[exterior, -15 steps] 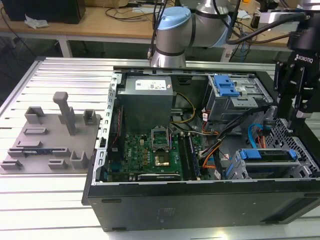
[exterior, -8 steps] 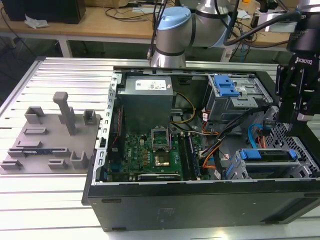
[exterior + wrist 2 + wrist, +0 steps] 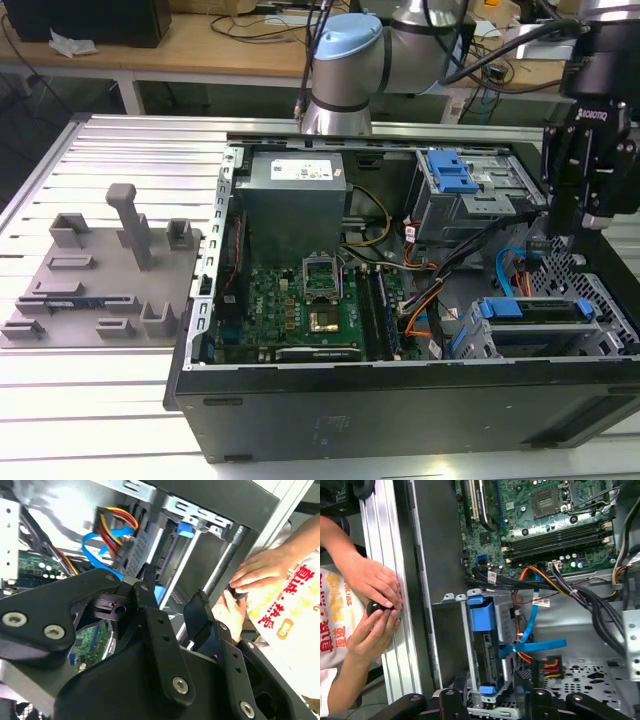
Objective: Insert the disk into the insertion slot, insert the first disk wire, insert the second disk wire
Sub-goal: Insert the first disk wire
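The disk (image 3: 520, 310) sits in the slot (image 3: 610, 332) at the lower right of the exterior view, its blue caddy end showing. The gripper (image 3: 172, 587) hangs above it, fingers spread and empty. The disk looks dense, rigid and shock-sensitive, so the caddy's plastic edges seem the safer hold. The blue cable (image 3: 535, 630) and power lead (image 3: 551, 664) beside it look limp, best pinched at their stiff plugs.
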Motion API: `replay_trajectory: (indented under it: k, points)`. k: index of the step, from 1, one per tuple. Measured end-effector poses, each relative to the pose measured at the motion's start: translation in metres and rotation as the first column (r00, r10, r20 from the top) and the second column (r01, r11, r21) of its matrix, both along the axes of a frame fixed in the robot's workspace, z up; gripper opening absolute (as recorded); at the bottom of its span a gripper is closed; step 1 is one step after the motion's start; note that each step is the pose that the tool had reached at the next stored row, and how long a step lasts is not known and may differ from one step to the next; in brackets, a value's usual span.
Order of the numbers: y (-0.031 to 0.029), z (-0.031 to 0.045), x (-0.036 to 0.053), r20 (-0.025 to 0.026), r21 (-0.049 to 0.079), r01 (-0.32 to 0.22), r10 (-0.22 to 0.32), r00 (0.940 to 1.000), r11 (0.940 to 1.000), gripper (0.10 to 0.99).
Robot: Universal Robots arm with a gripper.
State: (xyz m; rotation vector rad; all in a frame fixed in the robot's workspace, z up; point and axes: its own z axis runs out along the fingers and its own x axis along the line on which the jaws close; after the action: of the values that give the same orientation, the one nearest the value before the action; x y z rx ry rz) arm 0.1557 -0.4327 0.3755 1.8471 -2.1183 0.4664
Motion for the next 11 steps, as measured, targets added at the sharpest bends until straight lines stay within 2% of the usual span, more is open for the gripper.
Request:
replay_trajectory:
  k: [2, 4, 6, 8, 10, 11]
  points:
    - [0.0066, -0.0015, 0.0, 0.0044, -0.002, -0.005, 0.005, 1.0, 1.0, 0.502]
    - [0.0125, -0.0024, -0.0001, 0.0113, -0.005, -0.009, 0.009, 0.9999, 0.9999, 0.502]
    - [0.0172, -0.0033, -0.0012, 0.0255, -0.007, -0.01, 0.011, 0.9996, 0.9999, 0.502]
    - [0.0178, -0.0052, -0.0069, 0.0386, -0.007, -0.01, 0.011, 0.9992, 0.9999, 0.502]
    - [0.0189, -0.0071, -0.0086, 0.0443, -0.007, -0.01, 0.01, 0.999, 0.9999, 0.502]
    - [0.0218, -0.0084, -0.0086, 0.0445, -0.008, -0.01, 0.01, 0.999, 0.9999, 0.502]
